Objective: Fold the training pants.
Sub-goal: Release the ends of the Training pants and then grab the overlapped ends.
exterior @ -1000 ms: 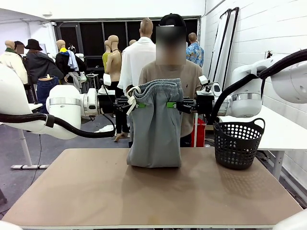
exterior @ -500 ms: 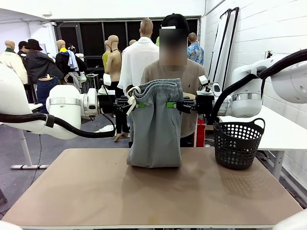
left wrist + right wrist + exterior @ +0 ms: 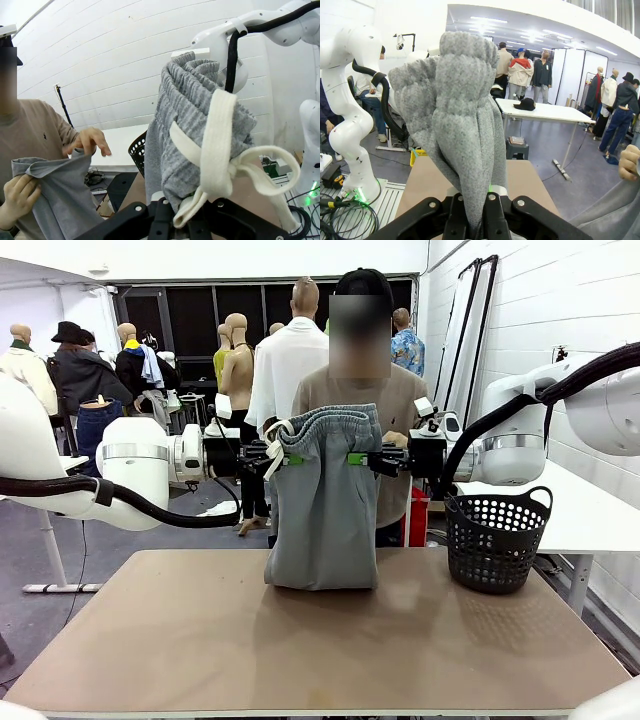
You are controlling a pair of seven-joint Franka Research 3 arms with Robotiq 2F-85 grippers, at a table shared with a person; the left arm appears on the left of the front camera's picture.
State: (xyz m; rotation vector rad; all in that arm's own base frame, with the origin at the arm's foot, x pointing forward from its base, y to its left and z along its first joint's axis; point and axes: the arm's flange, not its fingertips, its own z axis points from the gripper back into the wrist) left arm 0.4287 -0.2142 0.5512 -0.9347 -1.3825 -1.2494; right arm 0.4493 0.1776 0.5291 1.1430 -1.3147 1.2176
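Observation:
Light grey training pants (image 3: 325, 505) hang by their gathered waistband between my two grippers, above the far half of the table (image 3: 300, 650). Their lower fold rests on the tabletop. My left gripper (image 3: 287, 458) is shut on the waistband's left end, where the white drawstring (image 3: 220, 150) dangles. The right gripper (image 3: 357, 458) is shut on the waistband's right end; in the right wrist view the bunched grey cloth (image 3: 465, 125) rises from between its fingers. Behind the pants stands a person (image 3: 345, 390) whose hands (image 3: 87, 142) hold a grey cloth edge (image 3: 60, 195).
A black perforated basket (image 3: 495, 538) stands at the table's right far corner. A white table (image 3: 590, 510) is beyond it on the right. The tabletop's near half lies bare in front of the pants.

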